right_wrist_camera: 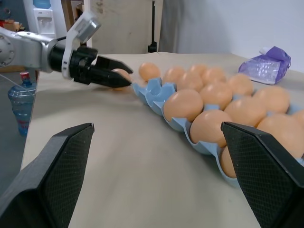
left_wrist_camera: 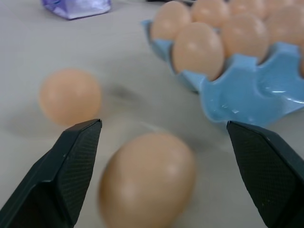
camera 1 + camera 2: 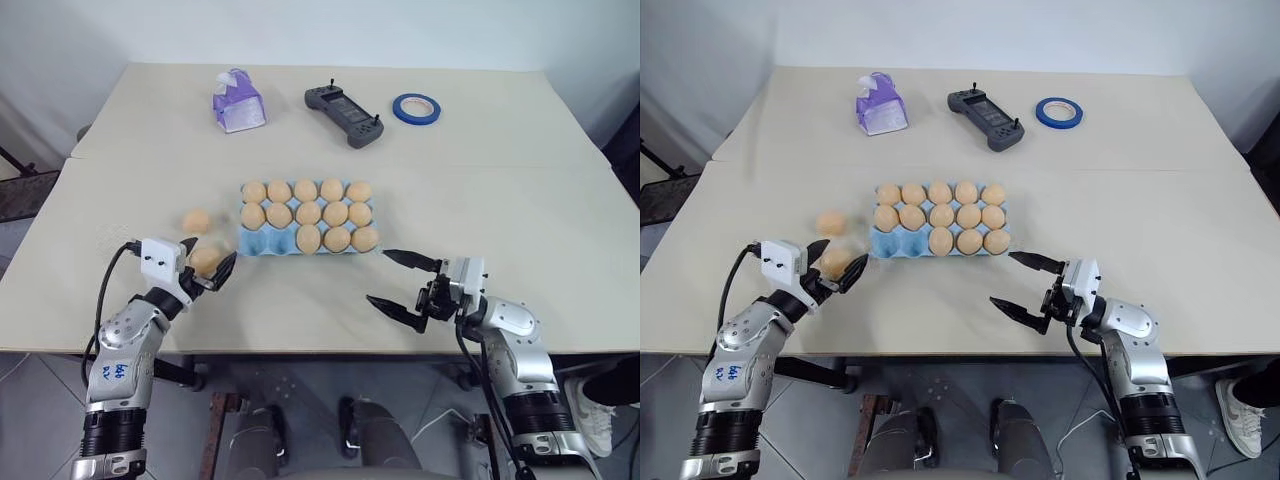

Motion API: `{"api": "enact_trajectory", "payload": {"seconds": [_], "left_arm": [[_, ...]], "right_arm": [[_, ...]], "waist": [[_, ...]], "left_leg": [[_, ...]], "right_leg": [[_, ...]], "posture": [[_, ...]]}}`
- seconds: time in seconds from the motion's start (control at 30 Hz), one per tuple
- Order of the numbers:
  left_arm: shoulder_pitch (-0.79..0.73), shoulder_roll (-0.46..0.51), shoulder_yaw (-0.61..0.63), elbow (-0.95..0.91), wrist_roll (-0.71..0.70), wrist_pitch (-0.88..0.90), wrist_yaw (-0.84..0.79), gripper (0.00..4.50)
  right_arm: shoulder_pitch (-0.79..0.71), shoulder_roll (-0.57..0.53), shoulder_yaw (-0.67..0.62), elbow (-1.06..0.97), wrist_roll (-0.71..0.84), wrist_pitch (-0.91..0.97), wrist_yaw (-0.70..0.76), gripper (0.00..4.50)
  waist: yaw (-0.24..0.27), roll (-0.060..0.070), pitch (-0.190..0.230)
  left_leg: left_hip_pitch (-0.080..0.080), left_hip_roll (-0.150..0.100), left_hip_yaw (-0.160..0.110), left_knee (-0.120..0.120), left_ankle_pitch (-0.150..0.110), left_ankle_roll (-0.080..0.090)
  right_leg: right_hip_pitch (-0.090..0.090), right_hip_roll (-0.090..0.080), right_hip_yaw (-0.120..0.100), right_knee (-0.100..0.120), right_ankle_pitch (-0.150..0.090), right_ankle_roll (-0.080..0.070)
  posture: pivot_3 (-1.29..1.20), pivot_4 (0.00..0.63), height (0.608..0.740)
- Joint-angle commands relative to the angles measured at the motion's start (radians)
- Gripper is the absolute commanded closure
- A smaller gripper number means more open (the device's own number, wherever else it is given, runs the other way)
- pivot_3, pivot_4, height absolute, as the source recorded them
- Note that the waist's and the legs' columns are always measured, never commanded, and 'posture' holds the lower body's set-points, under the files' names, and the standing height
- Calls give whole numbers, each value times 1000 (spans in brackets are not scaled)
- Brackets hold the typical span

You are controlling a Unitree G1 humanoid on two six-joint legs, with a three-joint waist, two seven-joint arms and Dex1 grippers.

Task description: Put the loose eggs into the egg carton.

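The carton (image 3: 262,243) sat mid-table with 13 of its 15 cups filled: 5 eggs in the far row, 5 in the middle row, and 3 in the near row. The 2 empty cups were at the left end of the near row, the corner closest to the left gripper (image 3: 208,262).

2 loose eggs remained on the table, just left of the carton. The farther egg (image 3: 196,221) lay untouched. The nearer egg (image 3: 205,260) lay between the left gripper's fingers, which stood wide apart on either side of it. In the left wrist view the nearer egg (image 2: 147,180) sat between the 2 black fingertips (image 2: 78,156), with a clear gap to the one on the carton side, so it was framed but not gripped. The farther egg (image 2: 70,96) showed beyond it, with the empty blue cups off to the other side.

The right gripper (image 3: 402,282) hovered near the carton's right front corner, its jaws spread wide and holding nothing.

By my reading the job was nearly done: 13 placed, 2 to go, and exactly 2 cups free. The step in hand looked like closing on the nearer egg, then lifting it the short way over to an empty cup.
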Motion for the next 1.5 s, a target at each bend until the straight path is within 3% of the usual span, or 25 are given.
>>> {"api": "enact_trajectory", "payload": {"seconds": [0.03, 0.1, 0.17, 0.37, 0.43, 0.6, 0.77, 1.0, 1.17, 1.43, 1.5], "left_arm": [[2, 2, 14, -20, -1, 9, 10, 0], [0, 4, 8, -16, 0, 13, 5, 0], [-6, 3, 5, -12, 0, 11, 2, 402], [-16, -1, 12, -12, -7, -18, -13, 2217], [-11, 2, 23, -16, -14, -44, -26, 2632], [-13, 30, 40, -64, -62, -85, -106, 2632], [-123, 72, -70, -91, -78, -28, -233, 2632], [-328, 24, -236, 102, 3, -49, -324, 2632], [-357, 4, -247, 165, 18, -72, -340, 2632], [-399, -44, -248, 215, 33, -93, -310, 113], [-404, -52, -241, 213, 32, -95, -303, 18]], "right_arm": [[1, 7, 3, -26, 8, -14, -9, 15], [-3, 9, 6, -22, 5, -17, -12, 15], [-9, 11, 6, -17, 4, -19, -16, 0], [-6, 11, 9, -14, 0, -23, -24, 0], [0, 11, 10, -15, -3, -24, -26, 0], [14, 8, 12, -28, -4, -16, -34, 0], [20, -5, 1, -31, -4, -12, -48, 0], [43, -19, -20, -56, -5, -17, -81, 0], [80, -17, -30, -100, -3, -17, -110, 0], [109, -11, -25, -135, -1, -17, -132, 0], [111, -10, -23, -137, 0, -16, -132, 0]], "waist": [[0, 0, 0], [0, 0, 0], [0, 0, 0], [-1, 0, 0], [-1, 0, 0], [0, 0, 0], [6, 0, 0], [22, 0, 0], [21, 0, 0], [23, 0, 0], [23, 0, 0]], "left_leg": [[0, 0, 0, 0, 0, 0], [0, 0, 0, 0, 0, 0], [0, 0, 0, -1, 0, 0], [0, 0, 0, -1, 0, 0], [0, 0, 0, -1, 0, 0], [0, 0, 0, -1, 0, 0], [0, 0, 0, -1, 0, 0], [0, -1, 4, 0, 1, 1], [0, 0, 4, 0, 1, 1], [0, 1, 3, 9, 1, 1], [0, 1, 2, 11, 0, 2]], "right_leg": [[0, 0, 1, 0, 1, 1], [0, 0, 1, 0, 1, 2], [0, 0, 1, 0, 0, 1], [0, 0, 1, 0, 0, 2], [-1, 0, 1, 0, 0, 2], [-1, 0, 1, 0, 0, 1], [0, 0, 1, 0, 0, 2], [-1, 0, -1, -1, 2, 5], [-2, 3, -2, 0, 1, 4], [-1, 2, -2, 6, 1, 4], [0, 1, -2, 6, 0, 1]], "posture": [[0, 150, 740], [0, 150, 740], [0, 150, 740], [0, 150, 740], [0, 150, 740], [0, 150, 740], [0, 150, 740], [0, 150, 740], [0, 150, 740], [0, 150, 740], [0, 150, 740]]}}
